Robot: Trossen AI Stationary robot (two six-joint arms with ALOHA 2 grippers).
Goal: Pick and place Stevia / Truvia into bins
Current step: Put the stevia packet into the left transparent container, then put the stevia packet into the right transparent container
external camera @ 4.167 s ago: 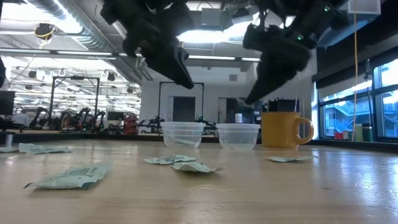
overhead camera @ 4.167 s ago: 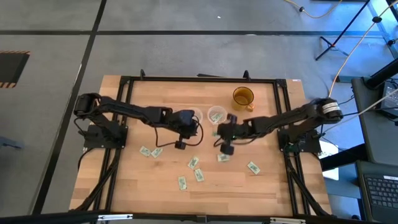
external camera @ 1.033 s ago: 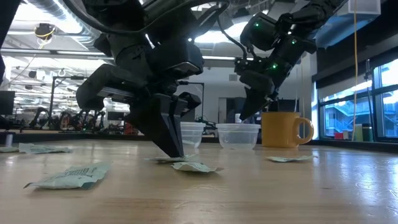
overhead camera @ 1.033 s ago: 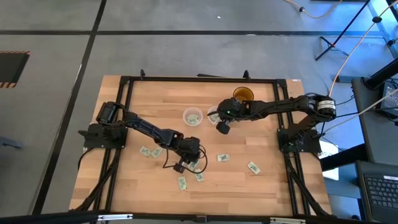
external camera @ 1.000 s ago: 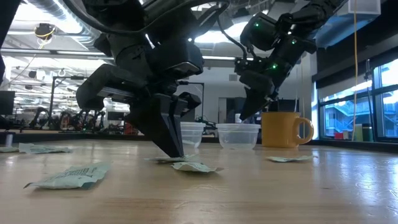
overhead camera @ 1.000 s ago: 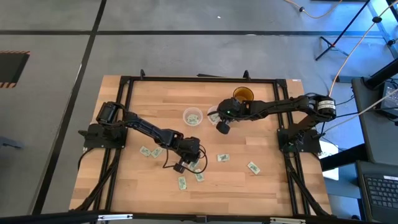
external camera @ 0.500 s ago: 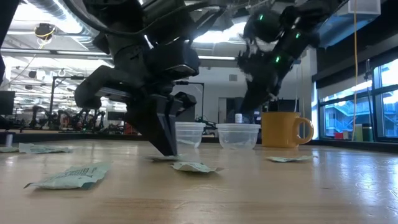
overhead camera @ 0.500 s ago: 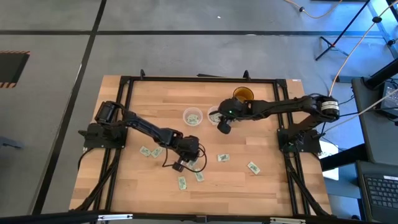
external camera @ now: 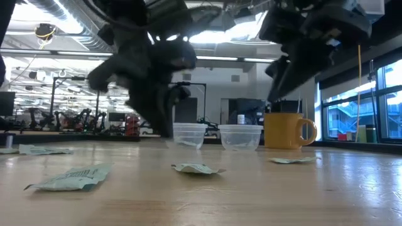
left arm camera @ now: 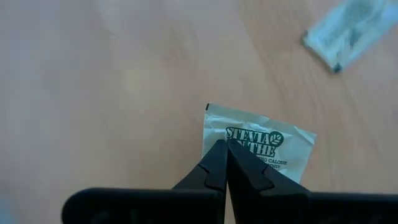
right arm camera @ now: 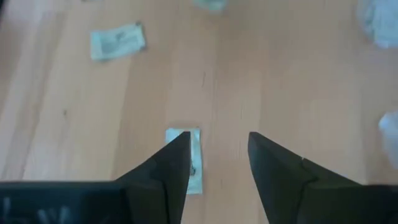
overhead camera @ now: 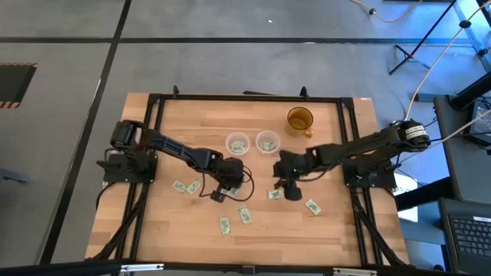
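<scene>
Two cups (overhead camera: pixel 237 142) (overhead camera: pixel 267 141) sit mid-table, and a second ago the right gripper (overhead camera: pixel 292 192) was up at the right cup; now it has swung away with fingers spread over a loose sachet (right arm camera: pixel 185 160), so I judge one drop done and another pick starting. Left gripper (left arm camera: pixel 225 163) has lifted off the table with its fingers pressed together on a Stevia sachet (left arm camera: pixel 267 143), which only its wrist view shows.
</scene>
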